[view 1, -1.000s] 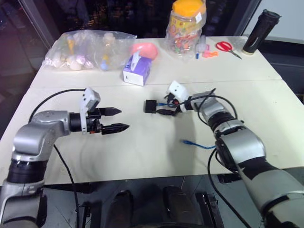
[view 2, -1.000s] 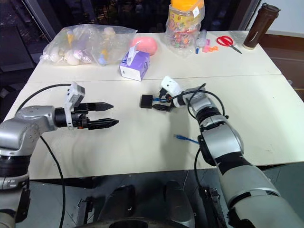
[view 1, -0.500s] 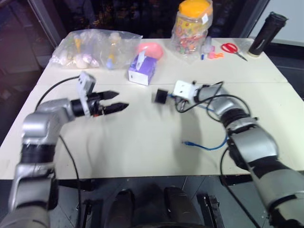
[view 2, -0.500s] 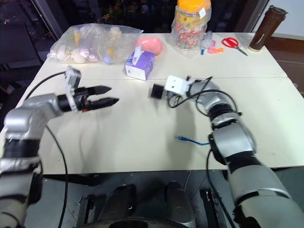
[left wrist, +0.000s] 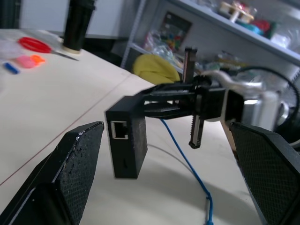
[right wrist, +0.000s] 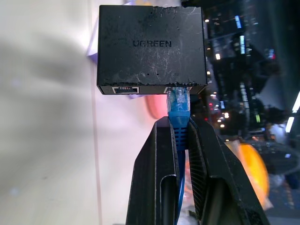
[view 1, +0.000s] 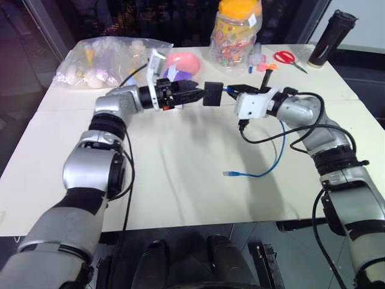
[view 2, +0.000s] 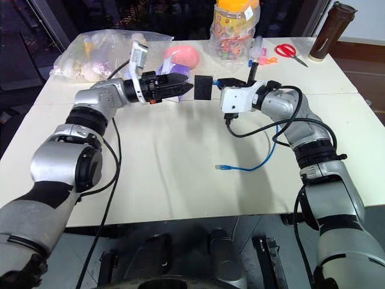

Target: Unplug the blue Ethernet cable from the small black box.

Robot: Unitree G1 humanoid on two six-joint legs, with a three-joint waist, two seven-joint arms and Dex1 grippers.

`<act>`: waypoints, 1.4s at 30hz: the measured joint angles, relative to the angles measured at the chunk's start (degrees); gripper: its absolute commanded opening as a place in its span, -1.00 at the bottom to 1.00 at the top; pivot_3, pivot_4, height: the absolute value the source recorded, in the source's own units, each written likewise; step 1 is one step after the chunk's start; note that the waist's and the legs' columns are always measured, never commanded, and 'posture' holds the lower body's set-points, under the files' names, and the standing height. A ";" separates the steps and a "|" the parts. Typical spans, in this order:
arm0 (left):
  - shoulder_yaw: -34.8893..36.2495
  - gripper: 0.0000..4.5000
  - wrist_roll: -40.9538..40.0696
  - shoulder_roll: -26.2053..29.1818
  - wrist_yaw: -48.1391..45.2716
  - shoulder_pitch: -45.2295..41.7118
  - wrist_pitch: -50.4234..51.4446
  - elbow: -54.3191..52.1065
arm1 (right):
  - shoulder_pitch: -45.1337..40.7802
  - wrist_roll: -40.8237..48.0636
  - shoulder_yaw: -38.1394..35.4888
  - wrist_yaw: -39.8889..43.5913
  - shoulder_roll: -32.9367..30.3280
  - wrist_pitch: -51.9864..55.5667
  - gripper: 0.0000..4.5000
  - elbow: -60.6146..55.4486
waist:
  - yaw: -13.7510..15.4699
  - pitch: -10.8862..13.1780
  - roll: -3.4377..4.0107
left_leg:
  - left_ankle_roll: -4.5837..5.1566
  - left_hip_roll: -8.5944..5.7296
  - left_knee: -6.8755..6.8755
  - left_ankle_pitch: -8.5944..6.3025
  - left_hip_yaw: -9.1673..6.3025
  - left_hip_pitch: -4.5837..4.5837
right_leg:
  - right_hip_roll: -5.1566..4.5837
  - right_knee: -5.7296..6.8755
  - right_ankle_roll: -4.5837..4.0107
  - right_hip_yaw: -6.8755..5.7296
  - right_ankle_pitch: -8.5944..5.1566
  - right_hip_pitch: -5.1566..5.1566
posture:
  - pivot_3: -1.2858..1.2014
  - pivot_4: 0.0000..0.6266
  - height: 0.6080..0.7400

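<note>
The small black box (view 1: pixel 212 94) hangs in the air above the table's far half, with the blue Ethernet cable (view 2: pixel 240 169) plugged into its side. My right gripper (right wrist: pixel 179 124) is shut on the cable's blue plug boot right behind the box (right wrist: pixel 151 49), and carries both. The cable drops from there in a loop to the table, where its free plug end (view 1: pixel 230 174) lies. My left gripper (view 1: pixel 195 93) is open and points at the box from the other side. In the left wrist view the box (left wrist: pixel 127 143) sits just past the gap between the fingers, untouched.
Along the table's far edge stand a plastic bag of items (view 1: pixel 102 60), a pink object (view 1: pixel 185 60), a candy jar (view 1: pixel 236 30), red scissors (view 1: pixel 283 58) and a dark bottle (view 1: pixel 328 39). Black arm cables (view 1: pixel 264 137) hang under my right wrist.
My right gripper has lifted the box off the table by the cable and rolled. My left arm has swung up and to the right, bringing its open fingers to the box.
</note>
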 measured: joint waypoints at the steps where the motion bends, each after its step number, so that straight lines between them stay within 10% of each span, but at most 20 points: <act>1: 0.08 1.00 0.52 -0.33 0.14 -0.15 -0.60 0.83 | 0.36 0.01 -0.18 0.01 0.00 0.59 -0.99 -0.87 | 0.06 0.00 0.00 | 0.00 0.00 0.00 0.00 -0.01 0.01 | 0.00 0.01 0.00 -0.01 0.00 0.01 | 0.03 -0.52 0.98; 7: 2.75 0.63 2.72 -3.50 2.85 -2.01 -2.93 4.31 | 3.67 0.03 -0.42 0.83 0.23 5.18 -1.00 -8.02 | 0.40 0.00 -0.01 | 0.00 -0.01 0.08 0.00 -0.01 -0.15 | -0.04 -0.03 0.01 -0.02 0.00 -0.02 | 0.03 -0.52 0.98; 15: 5.41 -0.79 4.39 -3.84 3.23 -3.12 -3.39 4.40 | 6.11 0.58 -0.64 1.79 0.35 9.46 -1.00 -14.82 | 0.28 0.00 -0.01 | 0.00 -0.01 0.05 0.00 -0.03 -0.08 | -0.02 0.01 0.01 -0.03 0.00 -0.01 | 0.03 -0.52 0.98; 19: 5.72 -0.78 5.22 -3.89 3.07 -3.12 -3.64 4.40 | 6.57 0.66 -0.65 2.13 0.36 10.89 -1.00 -16.06 | 0.35 0.00 -0.01 | 0.00 -0.01 0.07 0.00 -0.02 -0.07 | -0.04 -0.01 0.01 -0.03 0.00 0.04 | 0.03 -0.52 0.98; 25: 7.01 -0.78 5.77 -4.44 3.28 -2.39 -3.27 4.40 | 10.17 1.34 -3.54 1.60 -0.05 15.92 0.19 -21.36 | 0.62 0.00 -0.01 | 0.00 -0.01 0.05 0.00 -0.08 -0.10 | -0.04 -0.01 0.01 -0.08 0.00 0.03 | 0.03 -0.52 0.98; 31: 10.90 -0.78 3.81 -3.37 2.04 -0.86 0.95 4.40 | 25.43 22.29 -23.20 -0.92 11.41 45.59 0.19 -42.33 | 1.40 0.00 -0.01 | 0.00 0.02 0.06 0.00 -0.17 -0.12 | -0.01 0.10 0.00 -0.11 0.00 0.00 | 0.03 -0.52 0.98; 35: 14.68 -0.78 -0.06 -3.22 -1.77 -0.89 7.74 4.04 | 33.01 57.57 -34.60 -8.93 27.26 70.05 0.19 -60.42 | 1.60 0.00 0.00 | 0.00 0.06 0.05 0.00 -0.28 -0.04 | 0.01 0.19 -0.05 -0.21 0.02 0.07 | 0.03 -0.52 0.98; 42: 13.84 -0.78 -1.48 -4.36 -11.09 -0.27 15.27 0.06 | 35.50 82.82 -36.64 -21.97 34.75 76.20 0.19 -63.58 | 1.72 0.01 0.02 | 0.00 0.06 0.13 0.01 -0.25 0.00 | 0.00 0.13 -0.10 -0.20 0.05 0.15 | 0.03 -0.52 0.98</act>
